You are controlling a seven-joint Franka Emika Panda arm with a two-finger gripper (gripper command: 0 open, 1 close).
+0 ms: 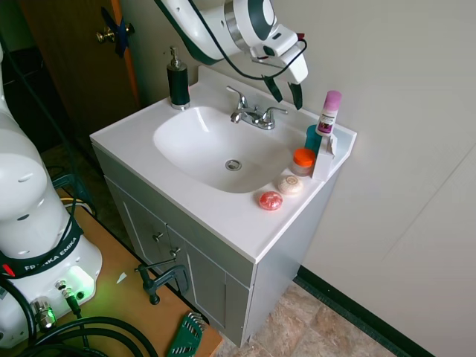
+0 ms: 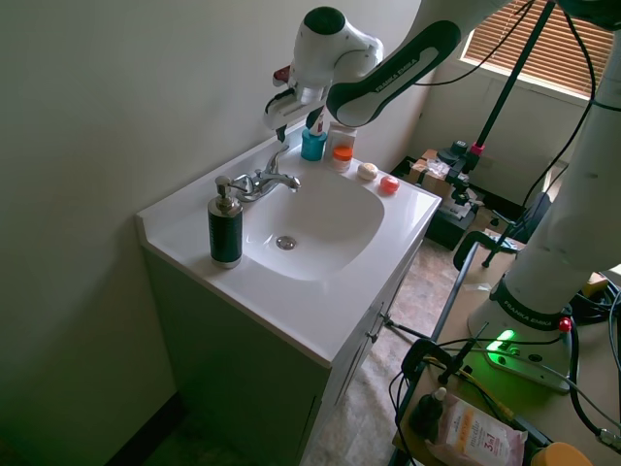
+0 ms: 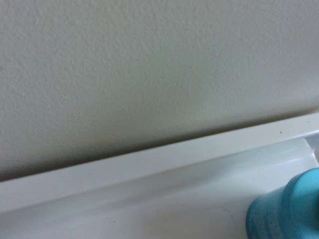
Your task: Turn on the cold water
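Fingers (image 1: 285,89) of the gripper hang dark and parted above the back of the sink, holding nothing, just behind and above the chrome faucet (image 1: 253,114). No water shows at the spout; the basin (image 1: 193,141) looks dry, its drain uncovered.

Containers: a black pump soap bottle (image 1: 178,79) stands on the worktop (image 1: 223,216) at the basin's far corner from the other items. At the opposite corner, near the wall, a teal cup (image 1: 313,138) sits against a white holder (image 1: 325,160), with a pink-capped white bottle (image 1: 328,113) standing upright there. An orange-lidded jar (image 1: 303,160) stands in front of the cup. A cream round soap (image 1: 290,184) and a red one (image 1: 270,200) lie nearer the front edge. What the cup and jar hold cannot be made out.

The wrist view is blurred: only wall, the backsplash ledge and part of the teal cup's edge show. Which lever is the cold one cannot be told.

The arm reaches in from above, its wrist bent so the gripper points down toward the faucet's rear.
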